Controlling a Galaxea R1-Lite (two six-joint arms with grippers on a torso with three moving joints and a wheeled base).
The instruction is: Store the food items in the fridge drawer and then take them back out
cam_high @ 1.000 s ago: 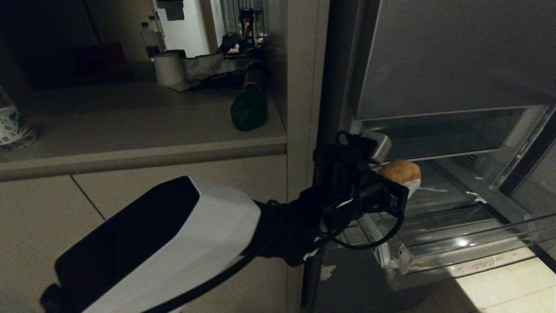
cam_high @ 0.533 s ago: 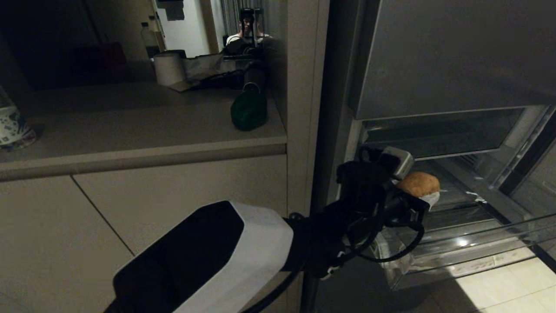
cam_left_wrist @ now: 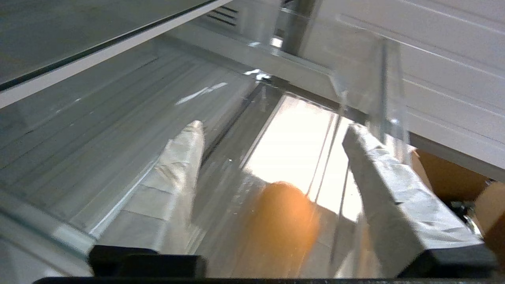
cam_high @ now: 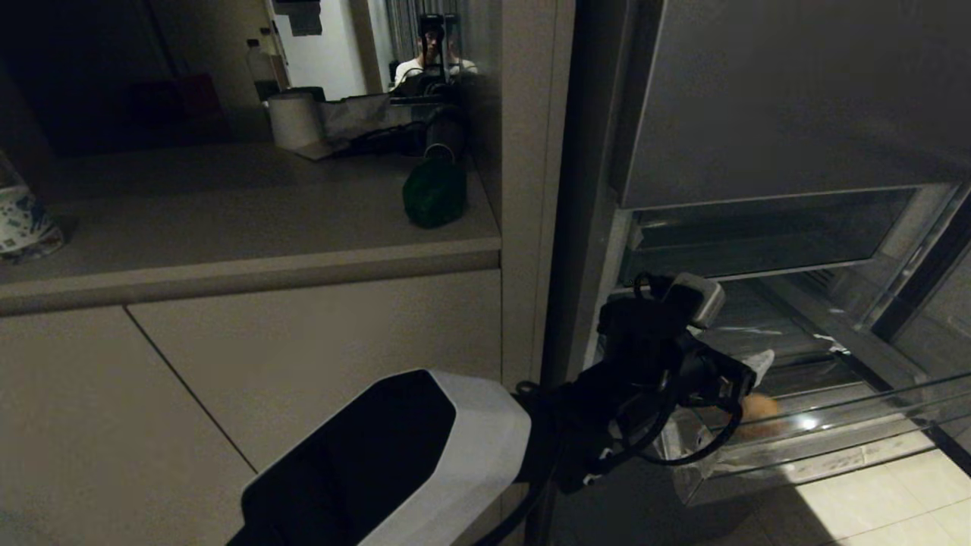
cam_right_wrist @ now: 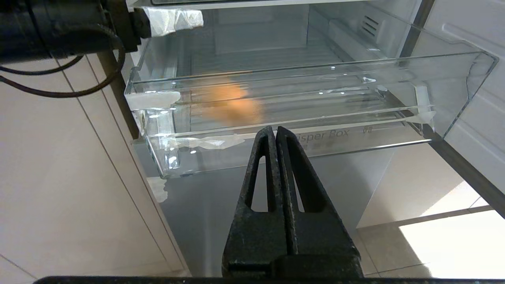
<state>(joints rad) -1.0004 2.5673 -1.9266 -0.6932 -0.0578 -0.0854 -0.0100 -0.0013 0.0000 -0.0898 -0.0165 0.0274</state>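
Observation:
My left gripper (cam_high: 747,371) reaches over the left end of the pulled-out clear fridge drawer (cam_high: 834,447), open, its white-taped fingers (cam_left_wrist: 177,173) spread wide with nothing between them. The tan potato (cam_high: 758,409) shows as a blur just below those fingers, inside the drawer; the left wrist view has the potato (cam_left_wrist: 280,225) loose beneath the left gripper (cam_left_wrist: 273,127). The green bell pepper (cam_high: 434,193) rests on the counter by the fridge wall. My right gripper (cam_right_wrist: 275,130) is shut and empty, low in front of the drawer (cam_right_wrist: 394,79), where the potato (cam_right_wrist: 232,104) shows through the clear wall.
The counter (cam_high: 227,220) also bears a white paper roll (cam_high: 296,120), a bottle (cam_high: 262,68) and a patterned cup (cam_high: 23,220). A grey fridge door panel (cam_high: 796,98) hangs above the drawer. Pale floor tiles (cam_high: 887,500) lie below it. A person is reflected at the back (cam_high: 432,61).
My left arm has pushed forward and down over the drawer. Its fingers have opened and the potato has dropped out of them into the drawer. The right gripper has kept still.

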